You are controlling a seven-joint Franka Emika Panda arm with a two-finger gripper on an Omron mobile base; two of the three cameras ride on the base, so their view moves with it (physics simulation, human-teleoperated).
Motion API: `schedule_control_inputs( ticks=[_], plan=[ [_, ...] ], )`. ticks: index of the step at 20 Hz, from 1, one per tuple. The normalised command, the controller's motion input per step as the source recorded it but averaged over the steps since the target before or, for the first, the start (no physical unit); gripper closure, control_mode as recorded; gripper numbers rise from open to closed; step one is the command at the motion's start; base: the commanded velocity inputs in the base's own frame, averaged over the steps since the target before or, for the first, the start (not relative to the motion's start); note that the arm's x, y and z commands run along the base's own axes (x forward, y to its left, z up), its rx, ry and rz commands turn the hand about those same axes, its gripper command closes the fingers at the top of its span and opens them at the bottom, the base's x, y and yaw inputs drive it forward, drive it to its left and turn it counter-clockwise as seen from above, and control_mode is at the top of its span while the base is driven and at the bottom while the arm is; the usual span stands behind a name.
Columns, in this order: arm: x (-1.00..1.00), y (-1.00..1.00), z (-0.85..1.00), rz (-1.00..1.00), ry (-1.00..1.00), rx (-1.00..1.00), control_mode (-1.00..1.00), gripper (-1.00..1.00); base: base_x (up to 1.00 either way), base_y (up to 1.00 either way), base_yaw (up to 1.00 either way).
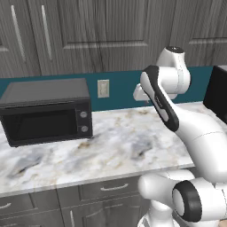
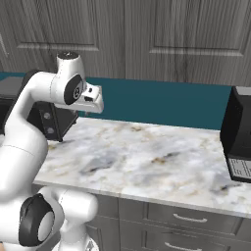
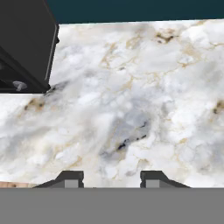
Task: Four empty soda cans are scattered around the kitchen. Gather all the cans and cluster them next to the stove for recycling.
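Observation:
The soda cans and the stove are out of view. My gripper (image 3: 111, 178) hangs above the marble counter (image 3: 131, 109) and looks straight down at it. Its two dark fingertips (image 3: 70, 178) stand apart, with bare marble and nothing else between them. In the right base view the white hand (image 2: 92, 99) hovers over the counter's back left part, just right of the boxy microwave. From the left base view the hand (image 1: 140, 93) shows partly behind the forearm, in front of the teal wall.
A boxy black microwave with two knobs (image 1: 46, 111) (image 2: 49, 117) (image 3: 24, 43) stands on the counter's left. A black coffee machine (image 2: 238, 135) (image 1: 217, 93) stands at the right end. A wall outlet (image 1: 103, 88) sits on the teal backsplash. Grey cabinets hang above, drawers below.

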Motion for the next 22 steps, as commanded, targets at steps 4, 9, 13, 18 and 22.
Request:
schedule_control_inputs(
  ticks=[4,9,13,18,22],
  plan=[
    [-0.01,0.0,0.0,0.01,0.0,0.0,-1.0,-1.0,0.0,0.0,0.0],
    [-0.1,-0.03,0.0,0.03,0.0,0.0,-1.0,-1.0,0.0,0.0,0.0],
    [0.0,0.0,0.0,0.0,0.0,0.0,1.0,-1.0,-0.37,-0.2,0.0],
    [0.0,0.0,0.0,0.0,0.0,0.0,1.0,-1.0,-0.37,-0.19,0.0],
    [0.0,0.0,0.0,0.0,0.0,0.0,1.0,-1.0,-0.23,-0.3,0.0]
  ],
)
